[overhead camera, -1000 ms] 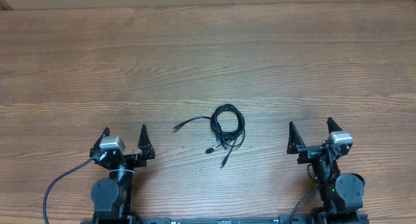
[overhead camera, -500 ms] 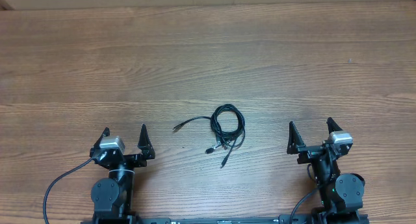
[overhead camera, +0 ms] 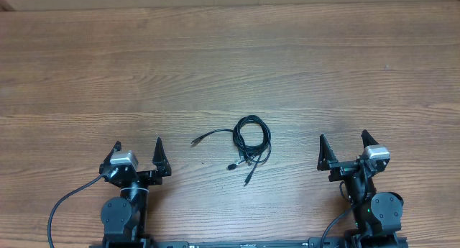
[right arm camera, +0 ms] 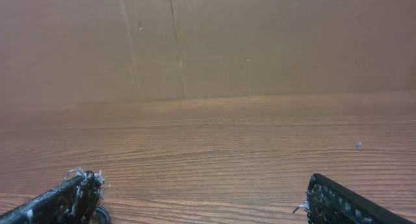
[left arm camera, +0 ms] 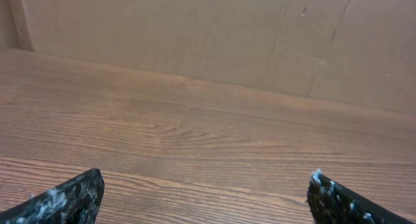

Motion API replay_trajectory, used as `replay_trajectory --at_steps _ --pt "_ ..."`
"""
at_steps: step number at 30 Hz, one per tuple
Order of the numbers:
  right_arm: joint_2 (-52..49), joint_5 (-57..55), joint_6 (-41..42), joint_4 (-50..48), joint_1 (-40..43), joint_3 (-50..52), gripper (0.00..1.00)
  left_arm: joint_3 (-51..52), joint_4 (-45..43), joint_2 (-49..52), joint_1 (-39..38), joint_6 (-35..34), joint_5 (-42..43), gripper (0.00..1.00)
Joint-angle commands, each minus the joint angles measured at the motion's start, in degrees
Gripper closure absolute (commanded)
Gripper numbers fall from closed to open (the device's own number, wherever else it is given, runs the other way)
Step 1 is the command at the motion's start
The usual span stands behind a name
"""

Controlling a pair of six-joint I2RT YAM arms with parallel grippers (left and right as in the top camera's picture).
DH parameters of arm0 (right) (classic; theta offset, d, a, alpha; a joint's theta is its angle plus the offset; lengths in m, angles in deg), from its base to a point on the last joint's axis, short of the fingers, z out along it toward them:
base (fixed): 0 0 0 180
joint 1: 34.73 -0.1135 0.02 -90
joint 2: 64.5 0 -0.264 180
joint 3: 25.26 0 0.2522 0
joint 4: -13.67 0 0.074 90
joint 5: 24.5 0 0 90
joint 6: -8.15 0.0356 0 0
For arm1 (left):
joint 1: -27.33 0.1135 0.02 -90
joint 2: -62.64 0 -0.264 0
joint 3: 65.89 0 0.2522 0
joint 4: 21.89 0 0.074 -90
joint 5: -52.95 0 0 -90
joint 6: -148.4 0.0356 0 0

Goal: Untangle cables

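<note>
Nothing moved; thin black cables (overhead camera: 250,153) coiled (loose loop); woodgrain table (overhead camera: 230,61)

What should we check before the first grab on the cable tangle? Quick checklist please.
1. Left gripper open and empty: ok.
2. Right gripper open and empty: ok.
3. Cables located: ok. They lie as one small coiled bundle on the table, between the two arms and apart from both.
4. Free end to grab: ok. A loose plug end sticks out of the bundle toward the left arm's side.
5. Cables visible in the wrist views: not ok. Both show mostly bare wood and their own fingertips, with just a bit of cable in the right one.
6. Number of cords and which crosses over which: cannot tell, too small from overhead.
</note>
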Motion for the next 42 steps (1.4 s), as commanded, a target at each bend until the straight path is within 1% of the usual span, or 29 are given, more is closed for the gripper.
replay_trajectory --at_steps 1,11,18,42 --pt "0.46 -0.11 -0.24 -0.35 -0.26 0.61 0.0 0.22 -0.11 -0.15 -0.42 1.29 -0.92 0.0" --pt "0.46 -0.11 -0.24 -0.35 -0.26 0.61 0.0 0.22 -0.11 -0.15 -0.42 1.29 -0.92 0.02" --pt "0.46 -0.11 -0.24 -0.35 -0.26 0.61 0.0 0.22 -0.11 -0.15 -0.42 1.29 -0.92 0.0" --pt "0.46 -0.11 -0.24 -0.35 -0.26 0.61 0.0 0.22 -0.11 -0.15 -0.42 1.29 -0.9 0.01"
